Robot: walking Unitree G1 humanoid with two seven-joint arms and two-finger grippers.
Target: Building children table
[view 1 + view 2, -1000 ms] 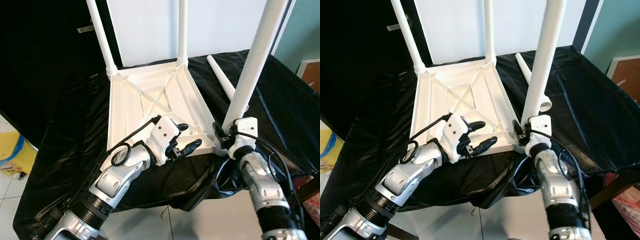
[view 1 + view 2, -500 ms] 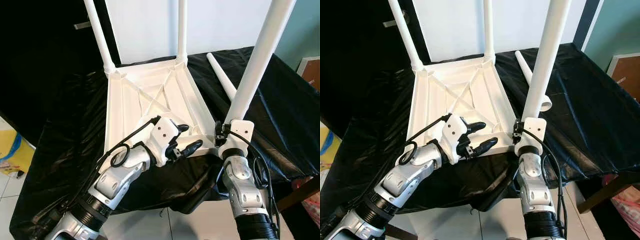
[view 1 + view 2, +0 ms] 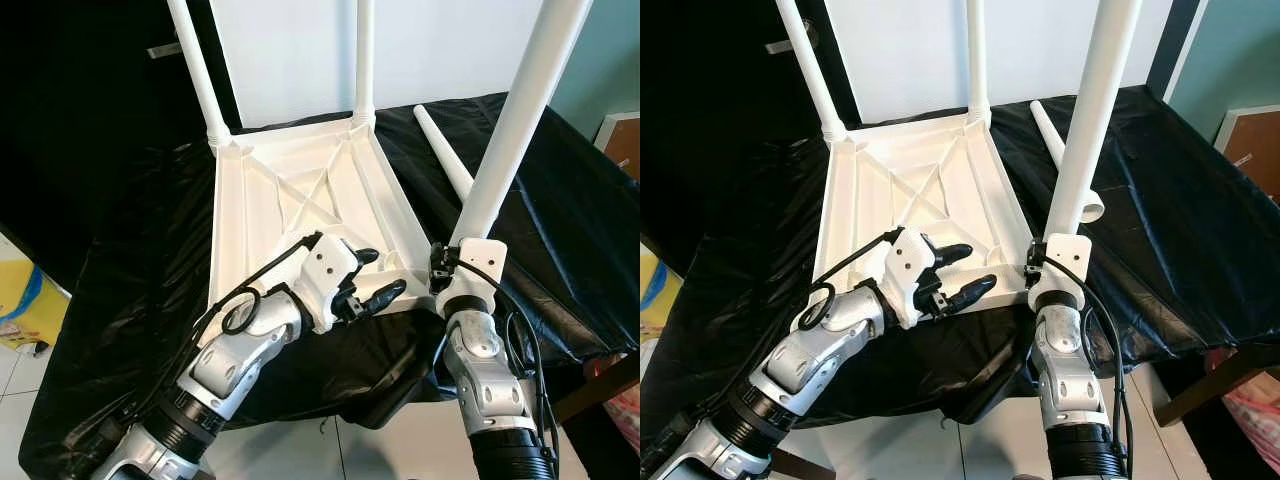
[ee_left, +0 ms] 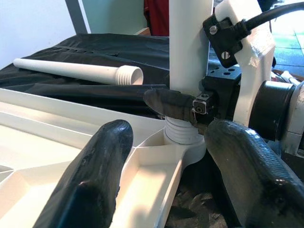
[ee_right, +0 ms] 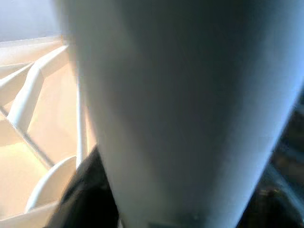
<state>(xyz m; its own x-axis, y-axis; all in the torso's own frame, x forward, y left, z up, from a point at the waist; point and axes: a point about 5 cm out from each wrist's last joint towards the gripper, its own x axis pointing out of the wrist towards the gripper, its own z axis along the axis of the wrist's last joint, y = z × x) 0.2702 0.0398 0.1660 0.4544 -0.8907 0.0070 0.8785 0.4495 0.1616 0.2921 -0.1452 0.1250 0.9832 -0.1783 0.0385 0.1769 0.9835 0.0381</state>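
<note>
Fitting the third leg into the upturned table top

The right gripper [image 3: 1045,262] is clamped on an upright leg [image 3: 1092,120] at the near right corner socket of the table top [image 3: 910,190], which lies on the black-draped desk [image 3: 1160,200]; next it likely needs turning until seated. The left gripper [image 3: 370,280] hovers with fingers apart over the near edge. The left wrist view shows thread above the socket [image 4: 183,135]; a spare leg [image 3: 445,155] lies behind.

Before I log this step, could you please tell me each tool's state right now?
Left tool: open, holding nothing, over the tabletop.
Right tool: closed on the table leg at its corner socket.
</note>
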